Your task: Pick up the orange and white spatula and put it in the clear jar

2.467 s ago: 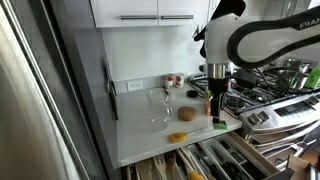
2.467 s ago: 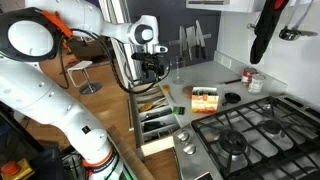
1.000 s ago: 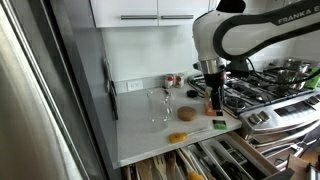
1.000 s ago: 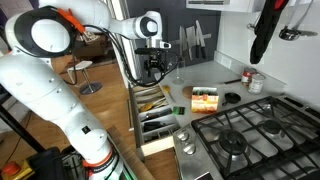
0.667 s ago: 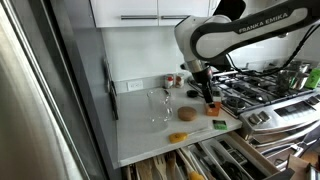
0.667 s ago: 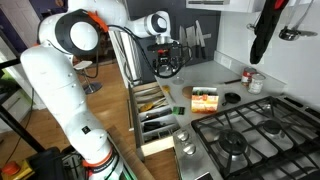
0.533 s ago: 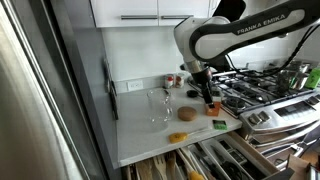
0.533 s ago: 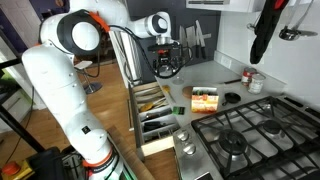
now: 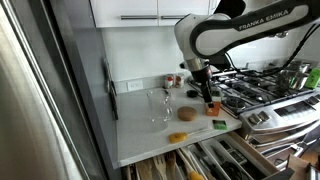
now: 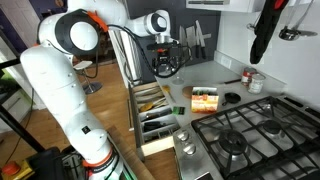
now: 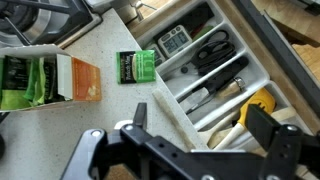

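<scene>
Hovering with the gripper spread wide and empty, we risk its jaws toppling the tea box near the stove.

My gripper has swung from the counter's stove-side edge toward its back edge, and my arm has lifted slightly.

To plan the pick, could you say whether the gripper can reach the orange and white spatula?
Probably yes: the spatula lies uncovered near the counter's front edge, and the open gripper hangs above, nearby.
</scene>
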`<action>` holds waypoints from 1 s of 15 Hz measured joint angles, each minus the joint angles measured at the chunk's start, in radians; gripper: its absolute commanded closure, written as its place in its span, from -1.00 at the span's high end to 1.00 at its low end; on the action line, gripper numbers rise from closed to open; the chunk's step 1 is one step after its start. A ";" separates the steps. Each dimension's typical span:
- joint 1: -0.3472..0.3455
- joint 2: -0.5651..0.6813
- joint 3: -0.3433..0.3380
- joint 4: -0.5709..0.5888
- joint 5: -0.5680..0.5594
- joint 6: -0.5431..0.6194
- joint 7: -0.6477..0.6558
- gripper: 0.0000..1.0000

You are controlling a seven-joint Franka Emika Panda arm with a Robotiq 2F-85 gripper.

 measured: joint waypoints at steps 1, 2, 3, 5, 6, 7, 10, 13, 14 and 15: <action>-0.003 0.002 -0.002 0.001 0.035 0.006 -0.023 1.00; -0.009 0.004 -0.007 -0.001 0.075 0.022 -0.060 1.00; -0.018 0.005 -0.016 -0.008 0.114 0.045 -0.102 1.00; -0.045 0.003 -0.039 -0.035 0.186 0.105 -0.206 1.00; -0.059 0.001 -0.050 -0.053 0.219 0.141 -0.262 1.00; -0.072 -0.002 -0.061 -0.076 0.253 0.181 -0.320 1.00; -0.100 -0.014 -0.085 -0.161 0.373 0.308 -0.474 1.00; -0.104 -0.025 -0.090 -0.251 0.397 0.451 -0.527 1.00; -0.104 -0.025 -0.090 -0.271 0.393 0.477 -0.519 1.00; -0.104 -0.025 -0.090 -0.284 0.392 0.491 -0.514 1.00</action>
